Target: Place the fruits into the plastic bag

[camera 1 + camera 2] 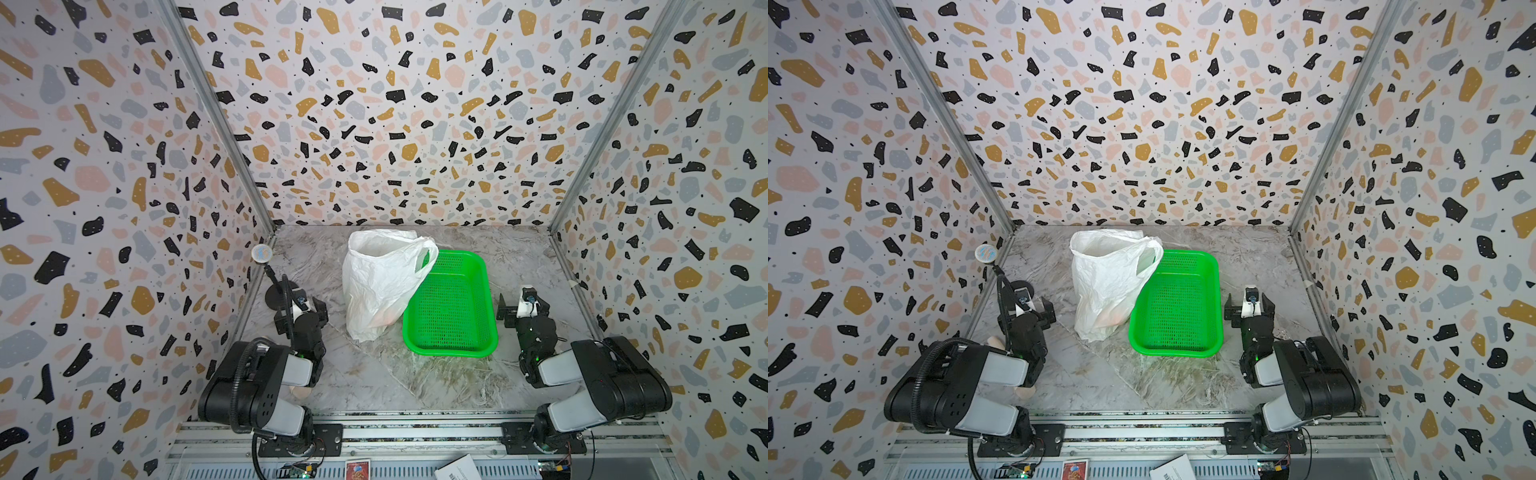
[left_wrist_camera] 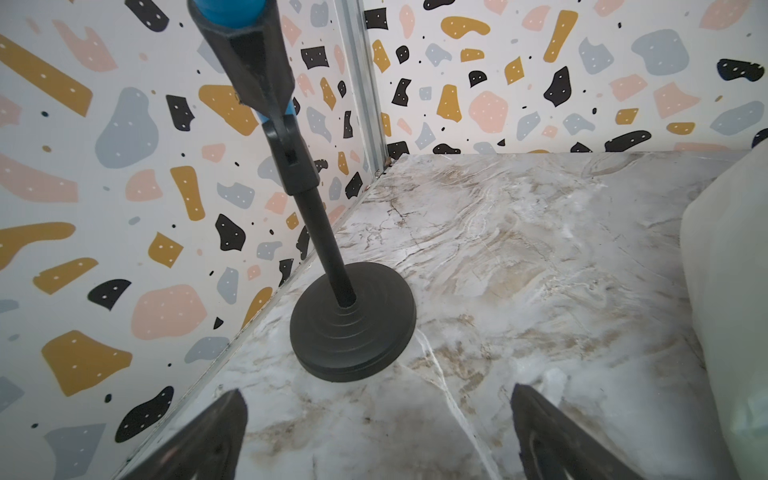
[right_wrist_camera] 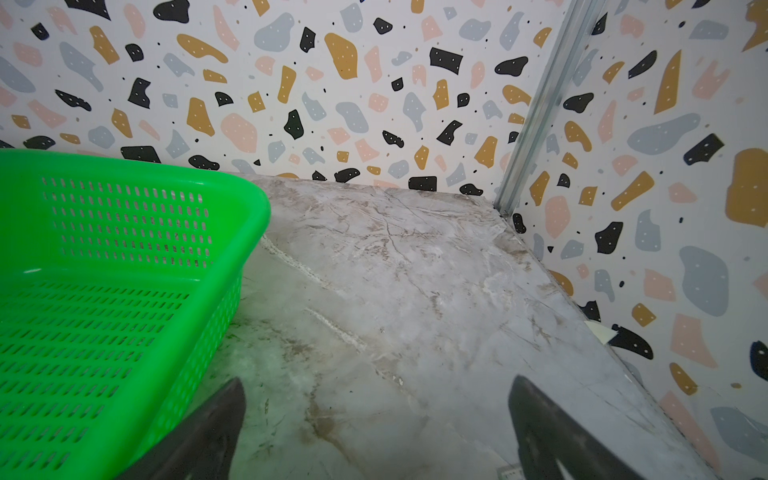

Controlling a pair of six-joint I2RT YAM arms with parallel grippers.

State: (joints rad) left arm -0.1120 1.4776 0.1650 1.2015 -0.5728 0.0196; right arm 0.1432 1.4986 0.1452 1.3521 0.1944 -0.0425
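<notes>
Terrazzo-patterned walls close in three sides of one marble-look tabletop (image 1: 415, 374). Far left, a single blue toy microphone (image 1: 262, 252) stands tilted on its round black stand, close to the left wall. Just short of that stand's base hovers the left gripper (image 2: 376, 399), its two fingers spread wide with only bare marble between them. Two beige bits (image 1: 1025, 392) peek out on either side of the left arm; whether they are one piece or two cannot be told.

At the middle stands one white plastic bag (image 1: 378, 282), crinkled and upright, its mouth gaping upward. One loop handle shows clearly, drooping over the far left corner of the basket's rim. Of the fruits (image 1: 384, 318), the only sign is an orange-pink tint showing through the bag's thin wall low down; their number cannot be counted.

Touching the bag's right side sits one green mesh basket (image 1: 451, 352). Right of it, apart from its wall, the right gripper (image 3: 378, 384) hangs above the table, both fingers parted and gripping nothing.
</notes>
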